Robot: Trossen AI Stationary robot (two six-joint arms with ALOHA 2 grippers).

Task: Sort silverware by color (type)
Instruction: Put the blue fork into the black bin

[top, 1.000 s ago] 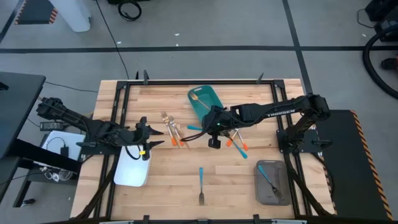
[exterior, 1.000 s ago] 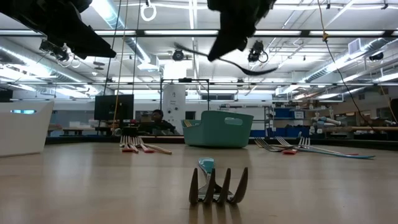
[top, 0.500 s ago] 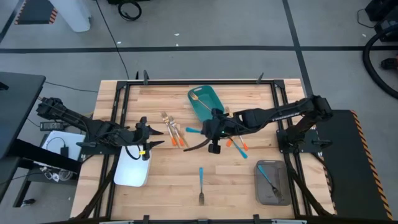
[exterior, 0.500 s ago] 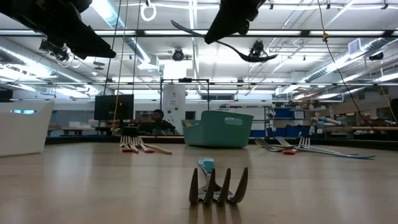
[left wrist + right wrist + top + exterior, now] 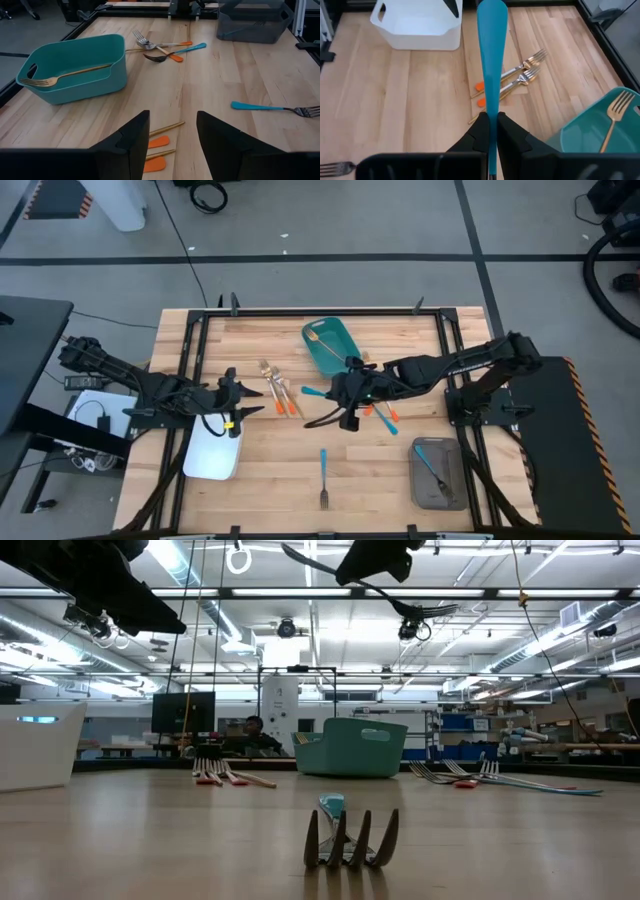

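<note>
Right gripper (image 5: pixel 342 398), near the counter (image 5: pixel 270 470) centre, is clamped tight on a blue-handled utensil (image 5: pixel 491 60) held in the air, its handle pointing toward 9 o'clock. Left gripper (image 5: pixel 240 402) waits at 9 o'clock over the white tray (image 5: pixel 213 452), fingers parted and empty. At 12 o'clock the teal bin (image 5: pixel 331 344) holds a gold fork (image 5: pixel 65 75). The grey tray (image 5: pixel 437 475) at 4 o'clock holds a blue-handled piece. Orange-handled forks (image 5: pixel 280 392) lie left of centre, and a blue-handled fork (image 5: pixel 324 477) lies at 6 o'clock
</note>
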